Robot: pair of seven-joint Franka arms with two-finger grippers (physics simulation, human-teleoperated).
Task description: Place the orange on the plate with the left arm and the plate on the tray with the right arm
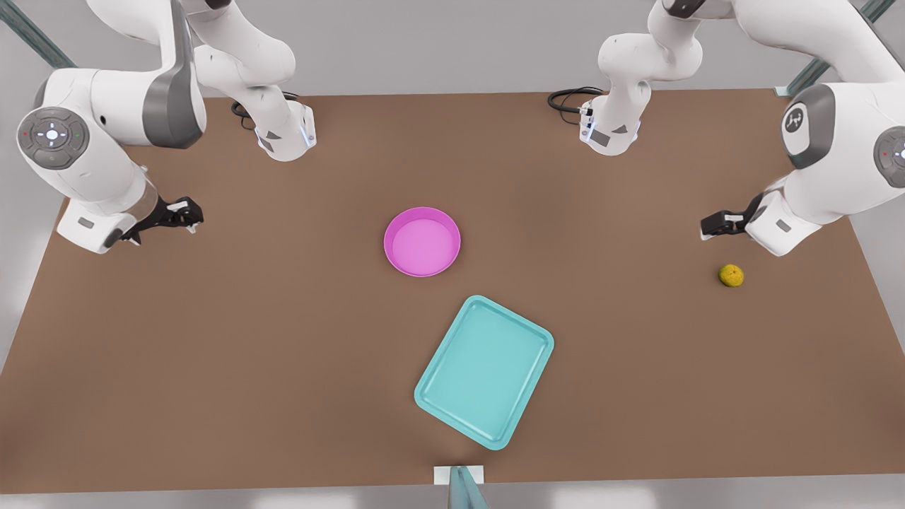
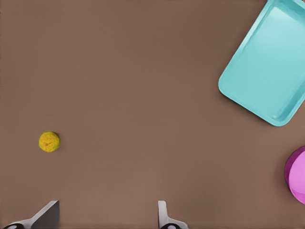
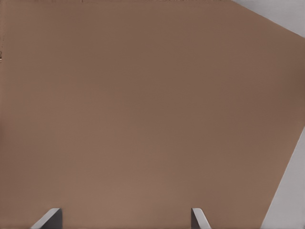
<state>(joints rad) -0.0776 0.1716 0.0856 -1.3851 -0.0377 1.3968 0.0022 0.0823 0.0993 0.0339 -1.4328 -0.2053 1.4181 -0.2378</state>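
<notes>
- Brown table (image 1: 212,353): flat surface carrying all objects; both arm bases stand at its far edge.
- White left arm (image 1: 841,141): on the front view's right, reaching out over the table.
- White right arm (image 1: 92,141): on the front view's left, likewise over the table.
- Turquoise tray (image 1: 485,372): rectangular, rounded corners, lying at an angle near the table's near edge, nothing in it. Just apart from the plate.
- Magenta plate (image 1: 422,241): round, raised rim, near the table's centre, just beyond the tray, nothing in it.
- Left gripper (image 1: 715,225): fingers (image 2: 163,212) spread apart, holding nothing; hovers near the orange without touching it.
- Right gripper (image 1: 185,212): fingers (image 3: 199,217) spread apart, holding nothing; over bare table, well apart from the plate.
- Orange (image 1: 731,275): rests on the table at the front view's right, well apart from the plate and tray.
</notes>
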